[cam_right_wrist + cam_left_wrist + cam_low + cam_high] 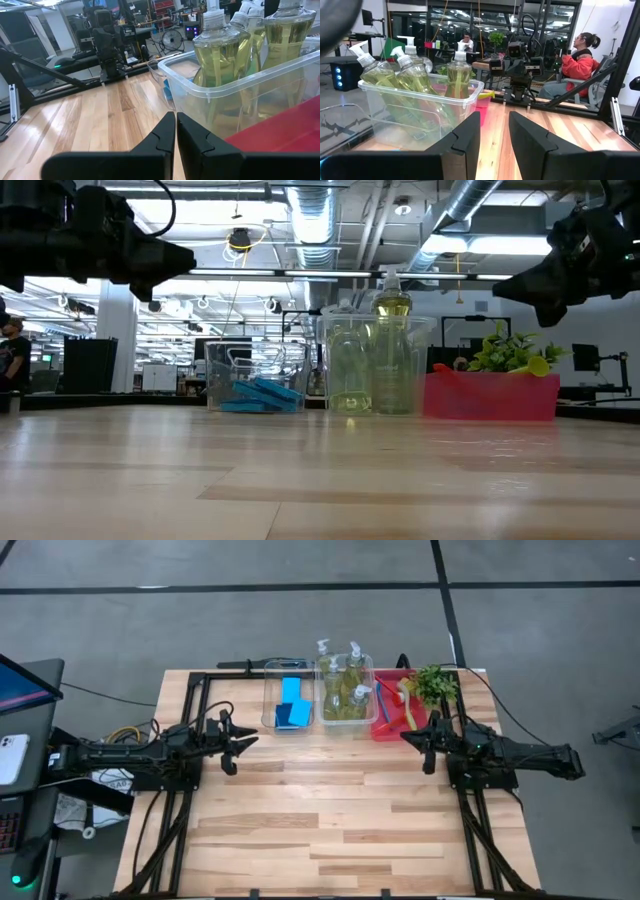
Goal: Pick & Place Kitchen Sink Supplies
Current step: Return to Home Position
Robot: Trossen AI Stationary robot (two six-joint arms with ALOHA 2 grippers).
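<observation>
My left tool (pixel 238 747) hangs above the counter (pixel 330 810) on its left side, released, fingers apart with a clear gap, nothing in it. My right tool (pixel 416 739) hangs above the right side, clenched, fingers almost touching, grasping nothing. Both point toward the middle of the counter, well apart from each other.

Three containers stand in a row along the counter's far edge, between and just beyond the tools:
- Left clear bin (pixel 268 690): blue sponges (pixel 291 702) lie inside, stacked and overlapping.
- Middle clear bin (pixel 322 668), touching the left one: pump bottles (pixel 348 690) of yellow-green liquid lie leaning together inside, pumps toward the far side.
- Red tray (pixel 383 730), just right of the middle bin: brushes (pixel 384 702) lie inside, blue, red and yellow-green handles crossing.

A plant (pixel 436 683) sits at the tray's far right corner, near my right tool; can't tell whether it stands in the tray or beside it.
</observation>
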